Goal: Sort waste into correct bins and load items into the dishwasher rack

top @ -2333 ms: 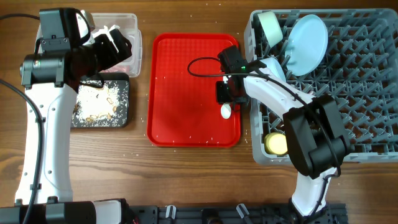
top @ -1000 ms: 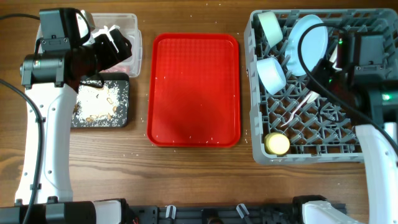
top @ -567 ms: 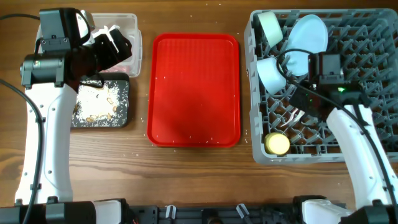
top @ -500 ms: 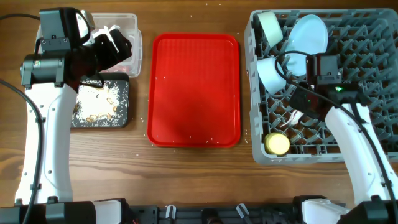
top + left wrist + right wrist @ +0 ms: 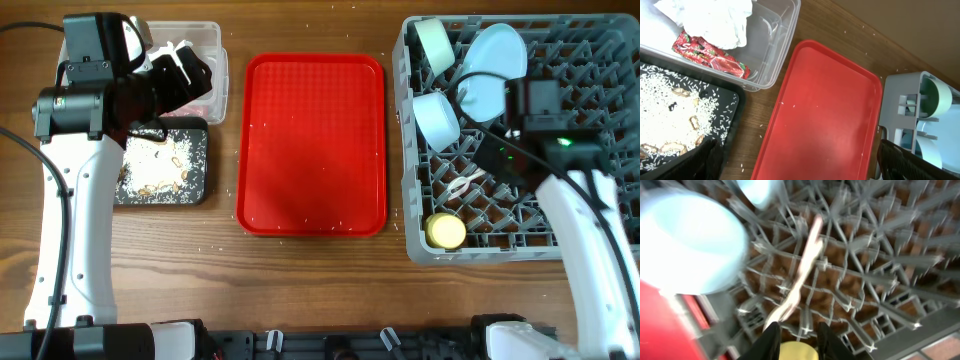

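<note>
The grey dishwasher rack (image 5: 580,200) holds a pale blue plate (image 5: 497,58), two pale blue bowls (image 5: 437,118) (image 5: 434,40), a yellow cup (image 5: 445,232) and white cutlery (image 5: 463,185). My right gripper (image 5: 487,160) hovers over the rack floor. In the blurred right wrist view its fingers (image 5: 772,341) stand slightly apart and empty (image 5: 799,341), above the cup (image 5: 797,352), with the cutlery (image 5: 805,265) lying on the pegs. My left gripper (image 5: 195,75) is wide open (image 5: 797,167) beside the clear tub (image 5: 775,55), which holds the napkin (image 5: 715,17) and red wrapper (image 5: 710,52).
The black tray (image 5: 195,190) holds rice and food scraps (image 5: 670,107). The red serving tray (image 5: 312,145) lies in the middle with a few crumbs. Crumbs are scattered on the wooden table (image 5: 300,290). The rack's corner (image 5: 905,107) shows in the left wrist view.
My right arm moved from the red tray to the rack with a white piece of cutlery, which now lies on the rack floor, out of the fingers. The left arm has not moved.
</note>
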You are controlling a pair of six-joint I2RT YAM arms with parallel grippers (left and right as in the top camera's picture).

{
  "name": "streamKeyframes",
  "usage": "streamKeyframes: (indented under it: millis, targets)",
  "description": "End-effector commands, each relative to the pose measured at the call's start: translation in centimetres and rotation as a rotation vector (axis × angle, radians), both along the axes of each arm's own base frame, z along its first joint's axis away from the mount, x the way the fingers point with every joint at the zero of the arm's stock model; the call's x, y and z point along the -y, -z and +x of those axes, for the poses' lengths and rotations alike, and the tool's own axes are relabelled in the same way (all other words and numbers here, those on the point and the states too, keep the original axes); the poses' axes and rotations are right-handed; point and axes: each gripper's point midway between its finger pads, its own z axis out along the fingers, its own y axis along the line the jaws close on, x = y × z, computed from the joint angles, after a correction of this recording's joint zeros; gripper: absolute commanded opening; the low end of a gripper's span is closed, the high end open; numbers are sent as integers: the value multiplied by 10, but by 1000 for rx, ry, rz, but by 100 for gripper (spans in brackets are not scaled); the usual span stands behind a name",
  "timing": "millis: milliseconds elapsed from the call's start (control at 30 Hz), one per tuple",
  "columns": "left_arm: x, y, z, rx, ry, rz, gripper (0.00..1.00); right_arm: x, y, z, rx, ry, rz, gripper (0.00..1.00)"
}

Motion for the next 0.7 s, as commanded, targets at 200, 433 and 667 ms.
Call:
streamKeyframes:
  millis: [200,433,667]
  targets:
    - [-5,0,2,2,-8,13,100,-32,-116,-38,318,-310,55,61]
    - [-5,0,2,2,-7,13,100,-31,-128,-62,359,-302,55,100]
    - [-5,0,2,2,-8,13,100,-31,-123,-57,333,-301,57,100]
